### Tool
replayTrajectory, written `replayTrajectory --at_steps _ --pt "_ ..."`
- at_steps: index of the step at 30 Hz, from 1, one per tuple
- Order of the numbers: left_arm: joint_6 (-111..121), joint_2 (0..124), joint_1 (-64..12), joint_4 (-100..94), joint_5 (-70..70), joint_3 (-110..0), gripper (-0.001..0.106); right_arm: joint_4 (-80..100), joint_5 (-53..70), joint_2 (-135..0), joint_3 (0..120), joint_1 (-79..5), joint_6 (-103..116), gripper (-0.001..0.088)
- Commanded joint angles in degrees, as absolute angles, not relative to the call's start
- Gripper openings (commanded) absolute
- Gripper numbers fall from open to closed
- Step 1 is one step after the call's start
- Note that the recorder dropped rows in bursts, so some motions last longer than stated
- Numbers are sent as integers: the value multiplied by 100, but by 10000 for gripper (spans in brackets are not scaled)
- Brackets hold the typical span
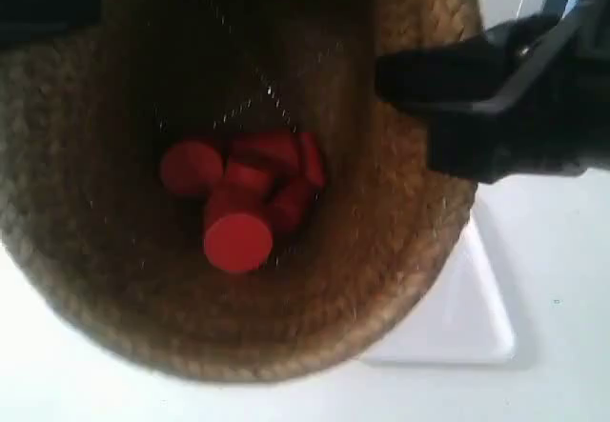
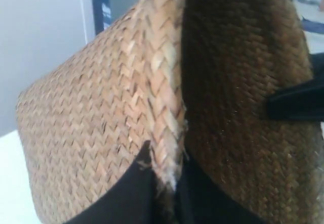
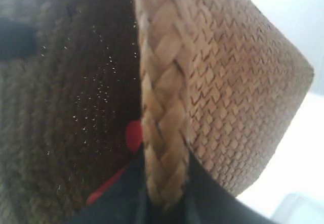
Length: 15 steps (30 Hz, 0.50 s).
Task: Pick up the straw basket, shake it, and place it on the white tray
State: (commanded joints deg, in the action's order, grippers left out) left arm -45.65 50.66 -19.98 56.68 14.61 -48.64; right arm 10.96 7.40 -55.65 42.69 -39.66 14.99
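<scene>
The straw basket (image 1: 400,279) fills the exterior view, lifted close to the camera and tilted, with several red cylinders (image 1: 243,198) piled at its dark bottom. My left gripper (image 2: 164,183) is shut on the braided rim (image 2: 162,82), one finger outside the wall and one inside. My right gripper (image 3: 164,193) is shut on the opposite stretch of the basket's rim (image 3: 162,97), again with a finger on each side. The arm at the exterior view's right (image 1: 496,98) reaches over the rim. The white tray (image 1: 467,317) lies below, mostly hidden by the basket.
A white tabletop (image 1: 562,279) spreads beneath the basket and tray. A pale wall and a dark upright post (image 2: 96,6) stand behind the basket in the left wrist view. A corner of the tray (image 3: 298,209) shows in the right wrist view.
</scene>
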Motion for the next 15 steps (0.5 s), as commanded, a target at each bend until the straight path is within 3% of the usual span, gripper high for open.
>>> replayTrajectory --at_steps 3,5,8,10,12,15 --pt "-4347 5069 -2009 5646 2347 -5183 0 118 1794 -5687 4652 -3962 1974 0" --pt "-4485 4765 -2009 5608 3160 -5529 0 -548 2136 -5304 4888 -4319 1006 0" --pt "-4693 4602 -2009 5657 2399 -5383 0 -308 740 -5017 4593 -4613 510 0" --pt "-4455 5004 -2009 5817 1395 -4980 0 43 50 -5522 4322 -4309 847 0" --pt "-4333 5347 -1997 5789 1489 -4860 0 -145 656 -6093 4473 -3888 1268 0" --pt "-4373 5157 -2013 5790 2753 -5202 0 -441 2006 -5990 5003 -3939 1461 0"
